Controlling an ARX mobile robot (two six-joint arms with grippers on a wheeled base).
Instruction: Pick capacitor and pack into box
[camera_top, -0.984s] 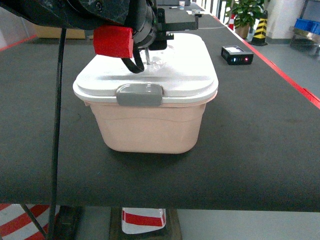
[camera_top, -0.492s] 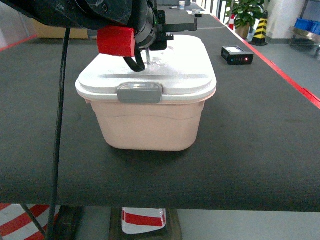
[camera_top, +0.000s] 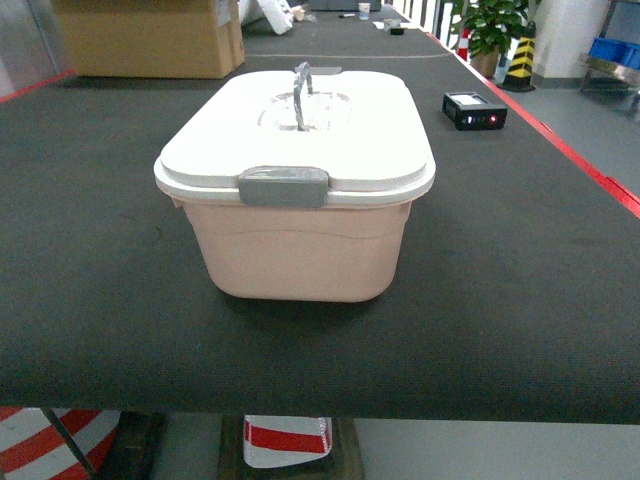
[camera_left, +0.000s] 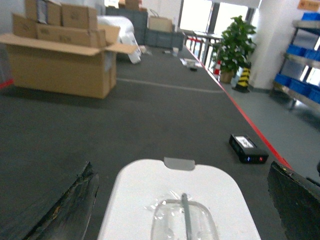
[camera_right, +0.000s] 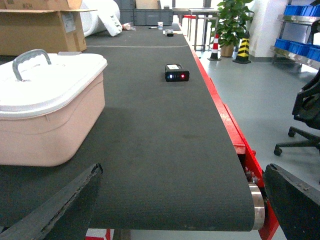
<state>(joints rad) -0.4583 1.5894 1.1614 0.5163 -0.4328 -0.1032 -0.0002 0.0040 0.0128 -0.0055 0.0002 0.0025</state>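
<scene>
The box (camera_top: 300, 250), a pale pink tub, stands on the black belt with its white lid (camera_top: 330, 130) on. Its grey latch (camera_top: 283, 186) is at the front and its grey handle (camera_top: 300, 92) stands upright. No capacitor shows in any view. My left gripper (camera_left: 180, 172) hovers open above the lid (camera_left: 145, 200) and the handle (camera_left: 185, 215), holding nothing. My right gripper (camera_right: 182, 169) is open and empty over the belt's near end, to the right of the box (camera_right: 45, 130). Neither gripper appears in the head view.
A small black device (camera_top: 474, 108) with lit dots lies on the belt behind and right of the box. A cardboard carton (camera_top: 150, 35) sits at the back left. The belt's red edge (camera_right: 225, 120) runs along the right, with an office chair (camera_right: 307, 110) beyond.
The left arm with its red-taped wrist, which was over the lid at the handle, has pulled back out of the head view. The handle now stands free and upright.
</scene>
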